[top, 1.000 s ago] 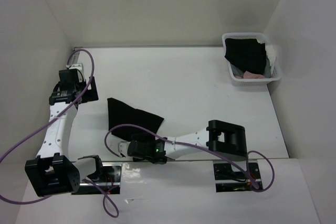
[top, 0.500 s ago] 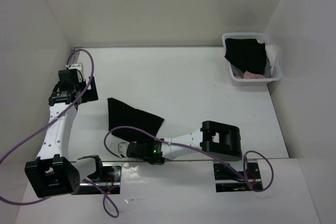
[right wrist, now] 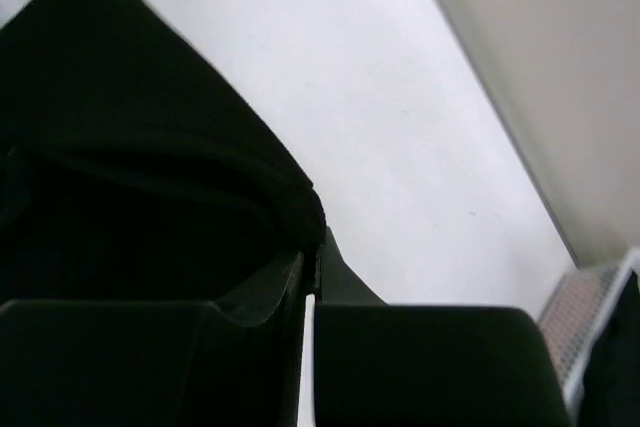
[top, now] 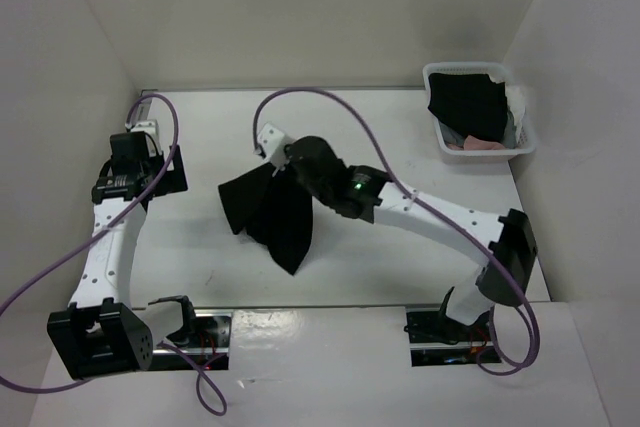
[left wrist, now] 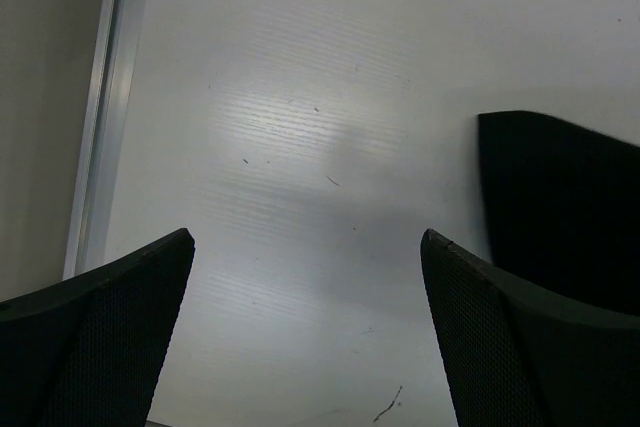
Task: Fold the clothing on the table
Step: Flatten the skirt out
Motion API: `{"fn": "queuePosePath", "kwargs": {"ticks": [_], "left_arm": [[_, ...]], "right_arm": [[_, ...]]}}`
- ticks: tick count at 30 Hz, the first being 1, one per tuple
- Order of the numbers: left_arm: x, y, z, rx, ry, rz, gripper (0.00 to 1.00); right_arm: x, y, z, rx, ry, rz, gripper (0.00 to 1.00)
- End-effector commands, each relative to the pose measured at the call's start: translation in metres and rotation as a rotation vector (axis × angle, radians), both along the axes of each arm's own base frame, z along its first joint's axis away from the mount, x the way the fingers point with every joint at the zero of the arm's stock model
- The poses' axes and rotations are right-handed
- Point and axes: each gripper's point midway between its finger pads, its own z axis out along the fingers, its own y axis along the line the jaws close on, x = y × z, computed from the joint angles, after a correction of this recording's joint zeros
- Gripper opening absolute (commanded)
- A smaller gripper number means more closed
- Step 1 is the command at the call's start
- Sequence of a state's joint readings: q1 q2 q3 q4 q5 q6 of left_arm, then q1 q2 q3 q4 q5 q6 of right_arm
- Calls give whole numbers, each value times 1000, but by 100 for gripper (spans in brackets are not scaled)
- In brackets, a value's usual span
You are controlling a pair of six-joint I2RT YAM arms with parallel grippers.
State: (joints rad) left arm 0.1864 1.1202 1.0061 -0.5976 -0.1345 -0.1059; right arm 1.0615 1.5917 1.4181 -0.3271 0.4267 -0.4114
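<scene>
The black clothing (top: 272, 215) hangs bunched and draped over the left middle of the white table (top: 400, 147). My right gripper (top: 273, 169) is shut on its upper edge and holds it up. In the right wrist view the jaws (right wrist: 312, 247) are pressed together on a fold of the clothing (right wrist: 130, 147), which fills the left of that view. My left gripper (top: 172, 169) stands open at the table's left side, apart from the cloth. In the left wrist view, bare table lies between its fingers (left wrist: 305, 277), and a corner of the clothing (left wrist: 560, 207) shows at the right.
A white basket (top: 478, 112) with black, pink and white cloth stands at the back right corner. A metal rail (left wrist: 105, 107) runs along the table's left edge. White walls close in three sides. Purple cables loop over both arms.
My right arm has swung from the near edge out over the table's middle, its gripper now shut on the clothing and lifting it. The clothing went from flat to bunched. The left arm stayed put.
</scene>
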Motion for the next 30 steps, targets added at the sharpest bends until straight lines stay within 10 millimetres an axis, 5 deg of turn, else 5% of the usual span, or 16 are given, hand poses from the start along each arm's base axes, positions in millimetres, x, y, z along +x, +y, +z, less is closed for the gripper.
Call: {"fn": "queuePosePath", "kwargs": {"ticks": [1,5,14,21,30], "left_arm": [[5,-4,22,-3,-84,-31,100],[4,-6,25,-1,-94,-45,100],[3,-9,23,-7,-94,-66,100],[3,-9,31,-1,-123,-67,100],[0,-8,37,11,-150,-60,100]], "right_arm": [[5,-18,23,81,29,-20,0],[35,-48,45,152,7,-118,0],[43,-88,117,257,-120,-242,0],[26,-75,154,340,-84,-132,0],[-20,-62,151,304,-15,101,0]]}}
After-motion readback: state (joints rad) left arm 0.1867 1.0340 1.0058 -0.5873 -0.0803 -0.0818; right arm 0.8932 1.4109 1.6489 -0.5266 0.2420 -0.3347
